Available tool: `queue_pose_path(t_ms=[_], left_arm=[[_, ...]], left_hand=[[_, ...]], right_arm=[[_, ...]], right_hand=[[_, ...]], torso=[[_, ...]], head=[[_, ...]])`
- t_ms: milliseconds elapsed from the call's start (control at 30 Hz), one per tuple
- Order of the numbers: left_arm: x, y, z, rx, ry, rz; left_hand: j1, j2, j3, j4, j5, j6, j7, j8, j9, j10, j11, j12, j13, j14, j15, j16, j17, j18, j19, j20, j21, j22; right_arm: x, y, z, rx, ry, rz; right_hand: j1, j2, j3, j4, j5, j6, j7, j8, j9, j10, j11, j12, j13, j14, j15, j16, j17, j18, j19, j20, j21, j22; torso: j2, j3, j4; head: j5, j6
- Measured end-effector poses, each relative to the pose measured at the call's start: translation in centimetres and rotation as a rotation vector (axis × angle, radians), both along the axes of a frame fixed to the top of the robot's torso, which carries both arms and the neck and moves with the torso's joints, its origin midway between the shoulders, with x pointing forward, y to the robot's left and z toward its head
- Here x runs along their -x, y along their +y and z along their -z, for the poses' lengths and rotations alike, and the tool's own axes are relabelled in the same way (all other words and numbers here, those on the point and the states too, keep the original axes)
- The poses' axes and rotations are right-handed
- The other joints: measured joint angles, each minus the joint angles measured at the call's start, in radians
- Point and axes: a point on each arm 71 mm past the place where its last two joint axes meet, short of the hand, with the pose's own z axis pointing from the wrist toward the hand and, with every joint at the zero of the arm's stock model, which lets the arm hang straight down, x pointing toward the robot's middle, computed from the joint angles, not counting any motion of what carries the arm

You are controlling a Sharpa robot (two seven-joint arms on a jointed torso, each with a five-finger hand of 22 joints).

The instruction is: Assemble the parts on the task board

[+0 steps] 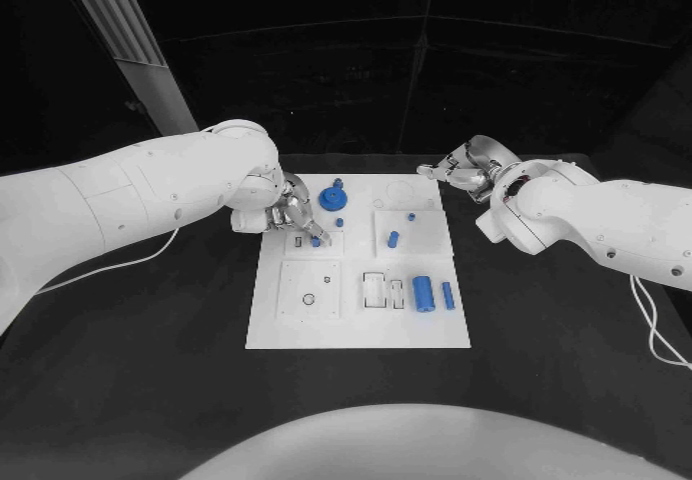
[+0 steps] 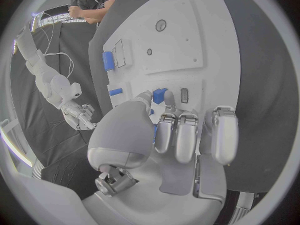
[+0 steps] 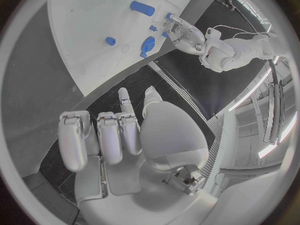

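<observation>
Nearest the head camera lies the near edge of the white task board point(image 1: 289, 335), a plate in the middle of the black table point(image 1: 130, 380). Toward its near right part a thick blue cylinder point(image 1: 423, 294) lies flat, with a thinner blue pin point(image 1: 449, 294) just beside it on the right and two pale outlined slots to its left. Farther back on the right half, a short blue peg point(image 1: 392, 239) rests on a raised white square, and a smaller blue piece point(image 1: 411, 215) sits beyond it. At the far left part of the board, a round blue part with a knob point(image 1: 333, 195) stands near the left hand point(image 1: 293, 215), with a tiny blue piece point(image 1: 340, 222) close by. That left hand is lowered onto the board, and its fingertips are closed on a small blue part point(image 2: 159, 95), pinched between thumb and finger, as the left wrist view shows. The right hand point(image 1: 464, 162) hovers off the far right corner of the board, above the table and apart from every piece; it holds nothing, and its thumb and index finger are extended, the other fingers curled in.
</observation>
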Motion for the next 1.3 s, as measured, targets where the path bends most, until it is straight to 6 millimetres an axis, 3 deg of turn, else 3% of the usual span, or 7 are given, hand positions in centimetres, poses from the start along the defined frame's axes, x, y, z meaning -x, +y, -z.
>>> queue_pose_path(t_ms=[133, 333, 467, 633, 833, 1000, 1300], left_arm=[[0.0, 0.01, 0.0, 0.001, 0.0, 0.0], [0.01, 0.04, 0.0, 0.003, -0.001, 0.0], [0.02, 0.09, 0.02, 0.009, -0.003, 0.0], [0.01, 0.16, 0.08, 0.02, -0.006, 0.0], [0.01, 0.15, 0.09, 0.027, -0.005, 0.005], [0.05, -0.01, 0.05, 0.036, -0.001, 0.012], [0.05, -0.06, 0.04, 0.045, 0.001, 0.018]], left_hand=[[0.0, 0.0, 0.0, 0.0, 0.0, 0.0, 0.0, 0.0, 0.0, 0.001, 0.001, 0.0, 0.0, 0.0, 0.0, 0.0, 0.0, 0.0, 0.0, 0.0, 0.0, 0.0], [0.042, 0.033, -0.002, -0.009, -0.001, 0.0, 0.0, 0.001, 0.0, 0.001, 0.001, 0.0, 0.0, 0.0, 0.0, 0.0, 0.0, 0.0, 0.0, 0.0, 0.0, 0.0], [0.065, 0.041, -0.006, -0.014, -0.041, 0.0, 0.0, 0.001, 0.0, 0.001, 0.001, 0.0, 0.0, 0.0, 0.0, 0.0, 0.0, 0.0, 0.0, 0.0, 0.0, 0.0], [0.057, 0.043, -0.035, 0.001, -0.046, 0.004, 0.003, 0.003, 0.0, 0.001, 0.001, 0.0, 0.0, 0.0, 0.0, 0.0, 0.0, 0.0, 0.0, 0.0, 0.0, 0.0], [0.113, 0.055, -0.014, -0.027, 0.136, 0.004, 0.003, -0.028, -0.021, 0.001, 0.001, 0.0, 0.0, 0.0, 0.0, 0.0, 0.0, 0.0, -0.003, 0.003, -0.004, 0.0], [0.167, 0.044, 0.045, -0.065, 0.271, 0.011, -0.004, -0.039, -0.033, -0.003, -0.003, 0.0, 0.0, 0.0, 0.0, 0.0, 0.0, 0.0, -0.003, 0.003, -0.004, 0.0], [0.182, 0.023, 0.095, -0.052, 0.385, 0.015, -0.007, -0.042, -0.041, -0.003, -0.003, 0.0, 0.0, 0.0, 0.0, 0.0, 0.0, 0.0, -0.003, 0.003, -0.004, 0.0]], right_arm=[[0.0, 0.03, 0.0, 0.0, 0.0, -0.001], [-0.01, 0.05, 0.01, 0.0, 0.001, -0.001], [-0.02, 0.05, 0.01, 0.0, 0.001, -0.001], [-0.02, 0.05, 0.02, 0.0, 0.001, -0.001], [-0.02, 0.04, 0.02, 0.0, 0.002, 0.0], [-0.01, 0.04, 0.03, 0.001, 0.002, 0.0], [-0.01, 0.01, 0.03, 0.001, 0.004, 0.002]], right_hand=[[0.0, 0.0, 0.0, 0.0, 0.0, 0.0, 0.0, 0.0, 0.0, 0.0, 0.0, 0.0, 0.0, 0.0, 0.0, 0.0, 0.0, 0.0, 0.0, 0.0, 0.0, 0.0], [0.0, 0.0, 0.0, 0.0, 0.0, 0.0, 0.0, 0.0, 0.0, 0.0, 0.0, 0.0, 0.0, 0.0, 0.0, 0.0, 0.0, 0.0, 0.0, 0.0, 0.0, 0.0], [0.0, 0.0, 0.0, 0.0, 0.0, 0.0, 0.0, 0.0, 0.0, 0.0, 0.0, 0.0, 0.0, 0.0, 0.0, 0.0, 0.0, 0.0, 0.0, 0.0, 0.0, 0.0], [0.0, 0.0, 0.0, 0.0, 0.0, 0.0, 0.0, 0.0, 0.0, 0.0, 0.0, 0.0, 0.0, 0.0, 0.0, 0.0, 0.0, 0.0, 0.0, 0.0, 0.0, 0.0], [0.003, 0.003, -0.003, 0.003, 0.0, 0.0, 0.0, 0.0, 0.0, 0.0, 0.0, 0.0, 0.0, 0.0, 0.0, 0.0, 0.0, 0.0, 0.0, 0.0, 0.0, 0.0], [0.004, 0.004, -0.003, 0.003, 0.0, 0.0, 0.0, 0.0, 0.001, 0.0, 0.0, 0.0, 0.0, 0.0, 0.0, 0.0, 0.001, 0.0, 0.0, 0.0, 0.0, 0.0], [0.004, 0.004, -0.003, 0.003, 0.0, 0.0, 0.0, 0.0, 0.001, 0.0, 0.0, 0.0, 0.0, 0.0, 0.0, 0.0, 0.001, 0.0, 0.0, 0.0, 0.0, 0.0]], torso=[[0.0, 0.0, 0.0001], [0.0, 0.0, 0.0001], [0.0, 0.0, 0.0005], [0.0, 0.0001, 0.0006], [0.0, 0.0004, 0.0005], [0.0, 0.0004, 0.0002], [0.0, 0.0003, 0.0001]], head=[[0.0, 0.0], [0.001, 0.0], [0.001, 0.0], [0.001, 0.0], [0.0, 0.0], [0.0, 0.0], [0.0, 0.0]])
